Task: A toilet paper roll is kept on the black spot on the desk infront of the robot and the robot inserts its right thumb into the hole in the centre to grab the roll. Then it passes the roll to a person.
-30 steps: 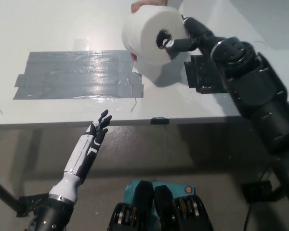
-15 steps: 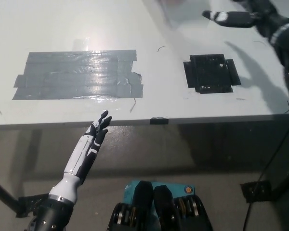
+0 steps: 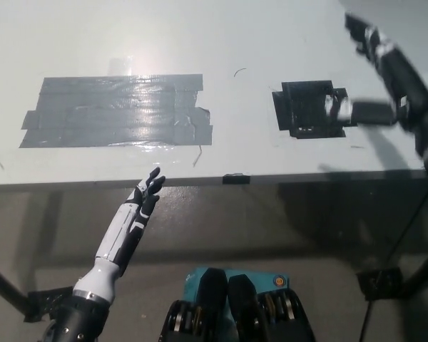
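No toilet paper roll shows in the head view. The black spot on the white desk is bare. My black right hand hangs over the desk's right side, just right of the black spot, open with its fingers spread and nothing in it. My white left hand rests open below the desk's front edge at the lower left.
A large patch of grey tape covers the left part of the desk. A small black clip sits on the front edge. Dark floor lies below the desk.
One second ago my right hand held the roll by its hole near a person's hand at the top. The roll has left the view. My right hand, now open, has come up beside the black spot.
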Tool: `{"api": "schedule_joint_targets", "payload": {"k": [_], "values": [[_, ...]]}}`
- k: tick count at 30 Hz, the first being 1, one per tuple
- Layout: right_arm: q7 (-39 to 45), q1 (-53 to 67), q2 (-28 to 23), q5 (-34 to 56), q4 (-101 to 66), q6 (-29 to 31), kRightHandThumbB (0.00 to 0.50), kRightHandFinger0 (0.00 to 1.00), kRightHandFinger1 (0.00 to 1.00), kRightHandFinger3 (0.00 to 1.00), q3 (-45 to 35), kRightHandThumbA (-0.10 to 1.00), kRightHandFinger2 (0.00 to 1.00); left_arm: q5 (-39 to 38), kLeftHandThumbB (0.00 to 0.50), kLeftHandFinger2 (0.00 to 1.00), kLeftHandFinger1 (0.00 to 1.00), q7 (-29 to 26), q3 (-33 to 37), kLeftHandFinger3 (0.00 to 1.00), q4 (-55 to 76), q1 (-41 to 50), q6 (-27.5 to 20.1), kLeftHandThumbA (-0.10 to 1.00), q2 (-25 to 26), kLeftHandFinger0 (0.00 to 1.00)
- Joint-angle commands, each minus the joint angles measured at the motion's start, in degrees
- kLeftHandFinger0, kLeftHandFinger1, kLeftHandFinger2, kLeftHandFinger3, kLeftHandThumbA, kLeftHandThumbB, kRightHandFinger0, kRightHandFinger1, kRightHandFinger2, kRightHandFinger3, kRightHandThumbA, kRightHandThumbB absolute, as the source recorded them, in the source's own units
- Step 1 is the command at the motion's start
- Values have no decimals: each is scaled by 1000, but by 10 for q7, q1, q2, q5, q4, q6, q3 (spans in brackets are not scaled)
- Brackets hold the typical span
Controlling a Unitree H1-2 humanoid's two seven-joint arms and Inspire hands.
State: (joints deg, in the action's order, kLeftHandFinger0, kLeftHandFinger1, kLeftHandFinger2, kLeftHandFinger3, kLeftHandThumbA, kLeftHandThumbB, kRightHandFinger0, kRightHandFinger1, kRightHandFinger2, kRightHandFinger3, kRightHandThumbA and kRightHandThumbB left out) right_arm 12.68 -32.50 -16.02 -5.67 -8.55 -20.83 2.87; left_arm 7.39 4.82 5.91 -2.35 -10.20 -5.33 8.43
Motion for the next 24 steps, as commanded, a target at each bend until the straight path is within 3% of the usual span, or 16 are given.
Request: {"api": "schedule_joint_targets", "payload": {"k": [1,3,5,7,9,11,12,16,24], "values": [[-55,120,50,-19,-200,70,408,1000,1000,1000,-5,969,1000,-2,97,1000,1000,0,-4,1000,3,3,-27,1000,4,1000],[-58,142,58,-24,-183,99,404,1000,1000,1000,2,965,1000,-1,95,1000,1000,0,-3,1000,2,5,-30,1000,4,1000],[-63,176,71,-25,-132,153,364,1000,1000,1000,10,951,1000,-2,92,1000,1000,-1,-2,1000,3,13,-30,1000,1,1000],[-64,193,77,-32,-106,163,341,1000,1000,1000,14,951,1000,-2,84,1000,1000,-2,-2,1000,3,17,-31,1000,-1,1000],[-74,215,72,-64,-66,179,348,1000,1000,1000,26,999,1000,-2,77,1000,1000,-1,0,1000,4,27,-35,1000,-2,1000],[-80,220,73,-67,-33,194,350,1000,1000,1000,26,982,1000,-1,72,1000,1000,-2,0,1000,3,27,-39,1000,-3,1000],[-81,230,74,-61,-4,204,326,1000,1000,1000,25,917,1000,1,88,1000,1000,-1,2,1000,7,34,-35,1000,-3,1000],[-83,254,72,-43,66,231,267,1000,1000,1000,16,833,1000,5,90,1000,1000,0,7,1000,12,48,-31,1000,-5,1000],[-88,270,67,-33,117,256,245,1000,1000,1000,4,825,1000,1,95,1000,1000,-2,9,1000,24,74,-32,1000,-10,1000]]}}
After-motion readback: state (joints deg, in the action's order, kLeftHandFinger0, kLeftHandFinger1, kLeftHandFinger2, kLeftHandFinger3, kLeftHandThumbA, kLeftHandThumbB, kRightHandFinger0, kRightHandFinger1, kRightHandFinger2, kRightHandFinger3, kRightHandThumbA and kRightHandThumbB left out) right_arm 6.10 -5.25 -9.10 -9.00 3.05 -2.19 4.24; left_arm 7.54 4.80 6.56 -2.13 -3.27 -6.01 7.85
